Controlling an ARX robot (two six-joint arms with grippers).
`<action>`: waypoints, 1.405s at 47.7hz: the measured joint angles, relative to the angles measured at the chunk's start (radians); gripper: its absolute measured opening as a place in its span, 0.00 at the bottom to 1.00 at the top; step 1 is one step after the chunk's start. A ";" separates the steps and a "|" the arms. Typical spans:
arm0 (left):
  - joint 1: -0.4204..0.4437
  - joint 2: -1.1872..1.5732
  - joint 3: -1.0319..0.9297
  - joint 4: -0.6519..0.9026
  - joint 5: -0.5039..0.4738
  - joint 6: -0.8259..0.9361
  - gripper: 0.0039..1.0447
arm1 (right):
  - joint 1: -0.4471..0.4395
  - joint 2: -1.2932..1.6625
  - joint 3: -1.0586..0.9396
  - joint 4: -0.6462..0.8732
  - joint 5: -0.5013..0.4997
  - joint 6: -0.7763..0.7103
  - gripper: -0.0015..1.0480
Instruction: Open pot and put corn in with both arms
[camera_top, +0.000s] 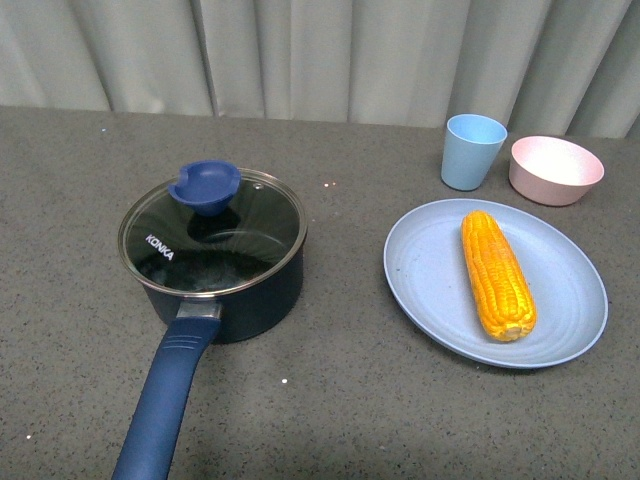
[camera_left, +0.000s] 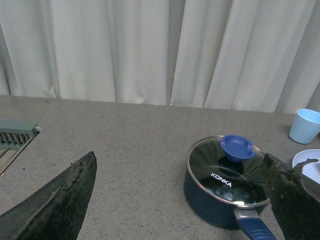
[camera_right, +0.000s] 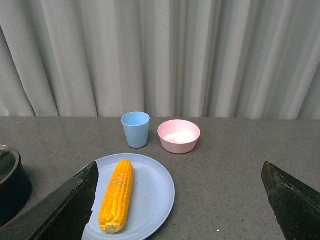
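Opening: glass lid (camera_top: 215, 245) on saucepan (camera_top: 250, 300).
Loading: corn cob (camera_top: 497, 274) on blue plate (camera_top: 425, 265), 3 o'clock of saucepan.
Arms: left gripper (camera_left: 179, 156), right gripper (camera_right: 180, 165) spread, empty.
Done: 0 of 2.

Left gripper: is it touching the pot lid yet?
Apart. In the front view the pot lid and its knob are bare, no gripper in frame. In the left wrist view the left gripper hangs open, short of the pot.
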 joint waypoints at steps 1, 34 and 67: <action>0.000 0.000 0.000 0.000 0.000 0.000 0.94 | 0.000 0.000 0.000 0.000 0.000 0.000 0.91; 0.000 0.000 0.000 0.000 0.000 0.000 0.94 | 0.000 0.000 0.000 0.000 0.000 0.000 0.91; 0.000 0.000 0.000 0.000 0.000 0.000 0.94 | 0.000 0.000 0.000 0.000 0.000 0.000 0.91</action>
